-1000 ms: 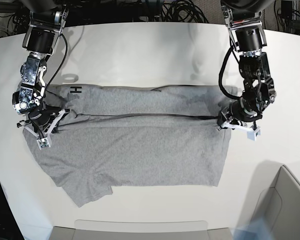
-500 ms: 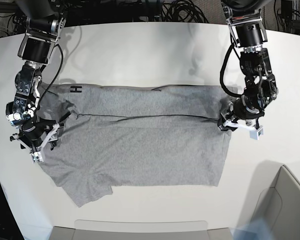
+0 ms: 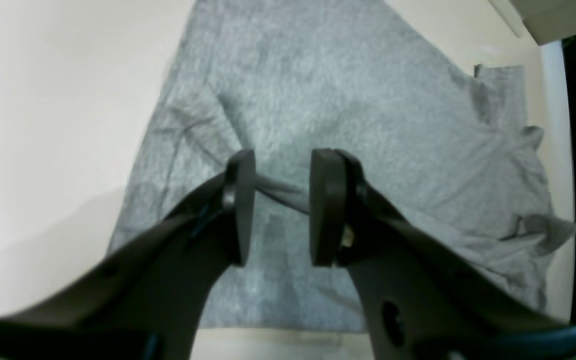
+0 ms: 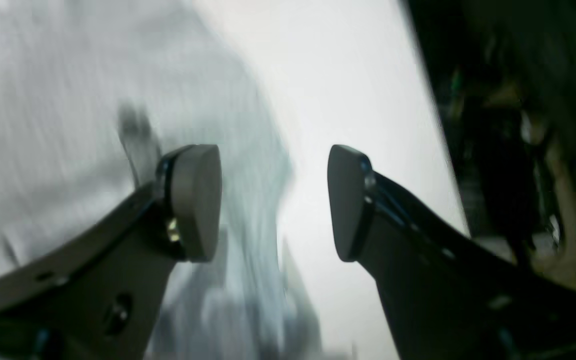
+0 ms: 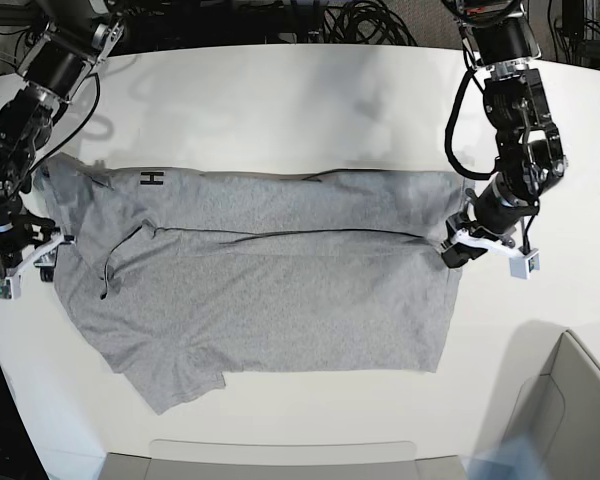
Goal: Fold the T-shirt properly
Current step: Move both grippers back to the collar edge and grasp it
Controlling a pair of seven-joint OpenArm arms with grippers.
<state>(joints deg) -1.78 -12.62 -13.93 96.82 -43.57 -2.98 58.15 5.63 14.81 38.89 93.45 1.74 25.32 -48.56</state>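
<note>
Two end effectors — left (image 3: 278, 205) narrowly parted, right (image 4: 273, 200) wide | T-shirt (image 5: 280, 290) on white table (image 5: 280, 100); black cables (image 5: 360, 20) behind

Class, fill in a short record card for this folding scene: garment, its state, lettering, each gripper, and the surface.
garment: grey T-shirt
state: lying on the table, folded once lengthwise, one sleeve sticking out at the near edge
lettering: black "H" showing at the far edge
left gripper: open, raised well above the shirt's edge, nothing between the pads
right gripper: open, off the shirt's side edge, holding nothing
surface: white table
</note>
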